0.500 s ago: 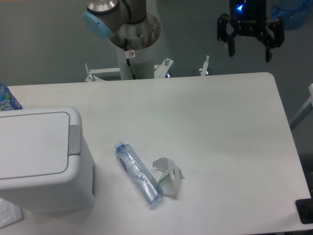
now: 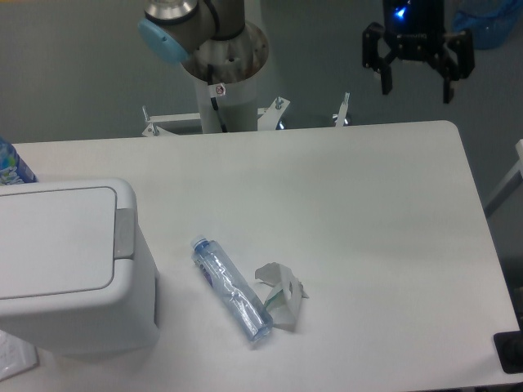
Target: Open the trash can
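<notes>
Camera view: trash can point(image 2: 69, 269) at the table's point(image 2: 368, 212) left edge, lid flat and shut, grey tab point(image 2: 124, 233) facing right. Right of the can lie a clear bottle point(image 2: 231, 288) and crumpled carton point(image 2: 279, 296). Far right, above the table's rear corner, the gripper point(image 2: 417, 88) hangs with fingers spread, holding nothing.

Trash can point(image 2: 69, 269) at left edge of white table point(image 2: 368, 229), lid flat and closed, grey push tab point(image 2: 124, 233) on right side. Clear plastic bottle point(image 2: 231, 288) lying diagonally just right of trash can, crumpled carton point(image 2: 280, 295) just beside it. Gripper point(image 2: 417, 88) at upper right, beyond far table edge, fingers spread, nothing held. Arm base point(image 2: 222, 57) behind table, top centre.
</notes>
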Tool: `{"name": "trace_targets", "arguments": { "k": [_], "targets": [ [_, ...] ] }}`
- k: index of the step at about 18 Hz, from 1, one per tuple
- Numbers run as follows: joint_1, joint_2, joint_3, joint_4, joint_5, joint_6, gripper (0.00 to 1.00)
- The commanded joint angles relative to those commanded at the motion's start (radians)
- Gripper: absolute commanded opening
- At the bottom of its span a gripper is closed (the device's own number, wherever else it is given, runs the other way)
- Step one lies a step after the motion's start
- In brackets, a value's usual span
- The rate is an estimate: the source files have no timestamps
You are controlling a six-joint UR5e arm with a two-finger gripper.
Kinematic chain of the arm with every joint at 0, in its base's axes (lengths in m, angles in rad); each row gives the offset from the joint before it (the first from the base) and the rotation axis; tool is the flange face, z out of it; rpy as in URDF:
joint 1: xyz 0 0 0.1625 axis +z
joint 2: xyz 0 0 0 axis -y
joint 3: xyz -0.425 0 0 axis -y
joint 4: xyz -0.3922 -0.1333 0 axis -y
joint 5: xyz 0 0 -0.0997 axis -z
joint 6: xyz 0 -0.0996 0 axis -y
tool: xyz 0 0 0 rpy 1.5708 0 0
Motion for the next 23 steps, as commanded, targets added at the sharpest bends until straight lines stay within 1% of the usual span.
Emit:
{"name": "trace_targets", "arguments": {
  "k": [2,4,5,6,7,9,12,15,18,20,23],
  "targets": [
    [-0.021,-0.008,-0.002,0.032,-0.002,-0.107,1.00],
    [-0.081,-0.032,0.008,0.075,-0.005,-0.283,1.00],
    [-0.110,-0.043,0.012,0.087,-0.009,-0.377,1.00],
    [-0.138,-0.054,0.015,0.097,-0.020,-0.450,1.00],
    [-0.149,-0.063,0.015,0.113,-0.031,-0.507,1.00],
    [-0.163,-0.069,0.011,0.143,-0.075,-0.610,1.00],
    [-0.181,-0.071,0.014,0.147,-0.176,-0.793,1.00],
    [-0.209,-0.069,0.012,0.147,-0.247,-0.883,1.00],
    [-0.268,-0.086,0.015,0.150,-0.258,-0.936,1.00],
    [-0.310,-0.106,0.015,0.178,-0.255,-0.942,1.00],
    [-0.362,-0.124,0.018,0.219,-0.255,-0.988,1.00]
  ]
}}
